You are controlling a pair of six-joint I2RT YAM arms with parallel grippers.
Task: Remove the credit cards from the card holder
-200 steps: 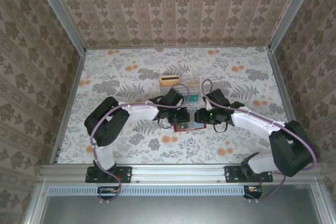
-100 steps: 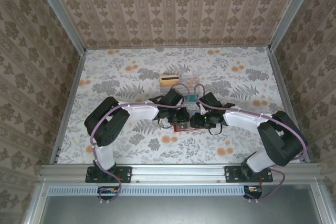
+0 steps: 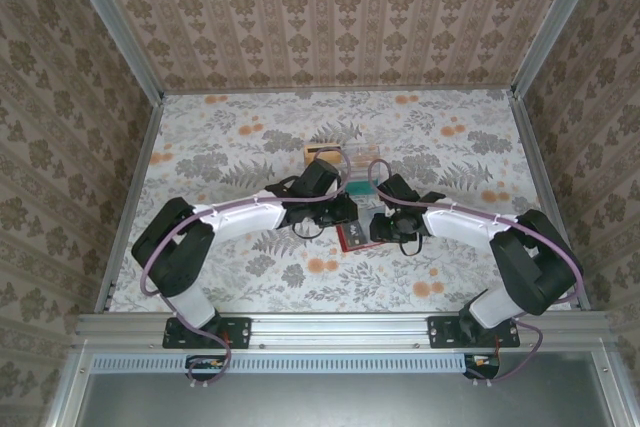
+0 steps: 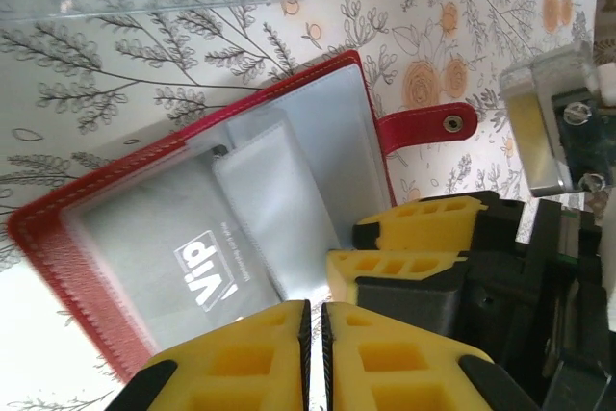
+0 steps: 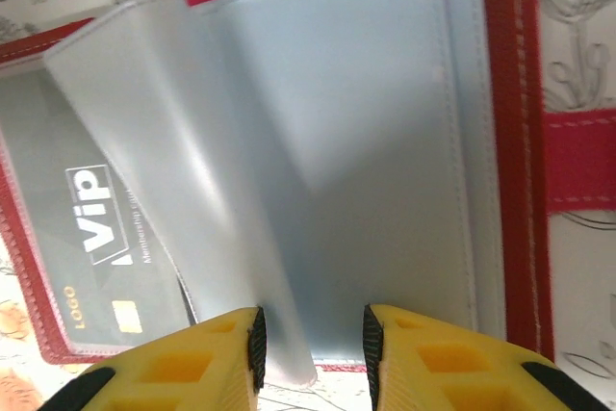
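Right tool point(image 5: 310, 344): spread, astride the clear sleeve point(image 5: 192, 141); left tool point(image 4: 313, 334): pressed together. Find the card point(image 5: 96, 238) beside that sleeve, away from the tab point(image 5: 577, 161) of the card holder point(image 5: 510, 93).

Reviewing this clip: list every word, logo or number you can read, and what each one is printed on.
"ViP": on the dark grey card under a clear sleeve in the open red card holder, in both wrist views.
"Membership": small line beside it; the words after it are too small to read.
"LOGO": same card, next to its gold chip.
Top external view: nothing is large enough to read.
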